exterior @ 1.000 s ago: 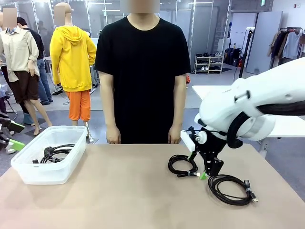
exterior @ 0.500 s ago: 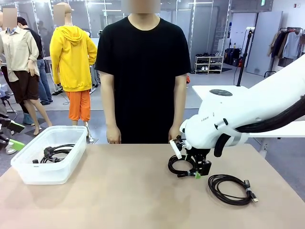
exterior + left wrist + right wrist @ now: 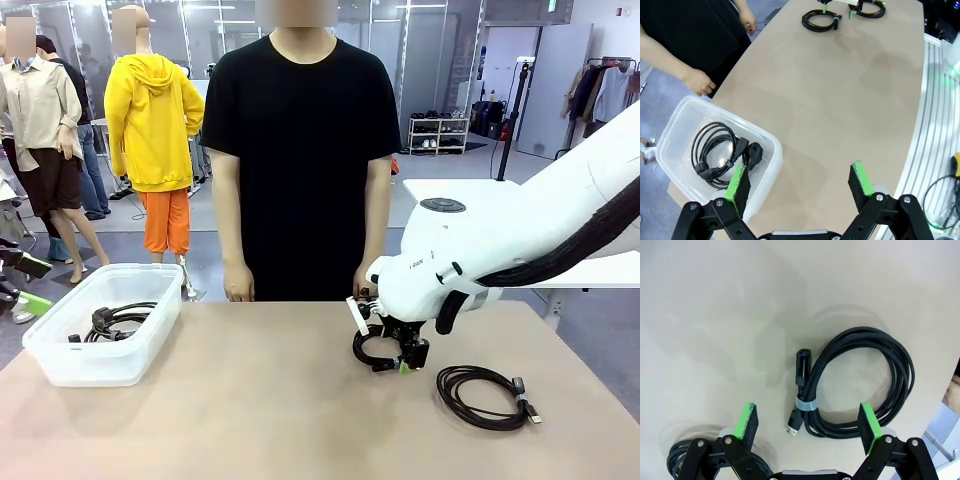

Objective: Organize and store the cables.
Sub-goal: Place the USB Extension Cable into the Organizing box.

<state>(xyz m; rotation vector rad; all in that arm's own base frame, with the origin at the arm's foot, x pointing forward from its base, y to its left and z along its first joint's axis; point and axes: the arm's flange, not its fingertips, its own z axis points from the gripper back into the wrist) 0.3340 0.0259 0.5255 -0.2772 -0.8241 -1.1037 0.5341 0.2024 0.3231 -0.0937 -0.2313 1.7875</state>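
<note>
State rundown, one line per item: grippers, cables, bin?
right gripper, open, astride the middle cable, not closed on it.
left gripper, open, holding nothing, above the table by the bin.
middle cable, coiled, tied, flat on the table.
right-side cable, coiled, flat on the table, untouched.
binned cable, coiled, inside the bin.
bin, no lid, one cable in it.
</note>
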